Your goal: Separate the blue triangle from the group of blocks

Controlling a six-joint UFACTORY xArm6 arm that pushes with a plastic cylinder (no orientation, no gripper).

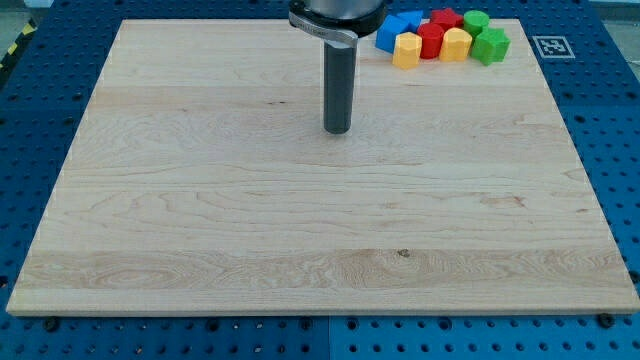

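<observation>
A tight group of blocks sits at the view's top right of the wooden board [300,220]. The blue triangle [388,36] is at the group's left end, touching a second blue block [407,22] and a yellow block [406,50]. To their right are two red blocks [431,40] [446,17], another yellow block [455,45], and two green blocks [476,21] [491,46]. My tip [338,130] rests on the board below and to the left of the group, apart from every block.
The board lies on a blue perforated table [610,120]. A black-and-white marker tag [552,46] is on the table just right of the board's top right corner. The rod's dark mount [338,14] hangs at the view's top.
</observation>
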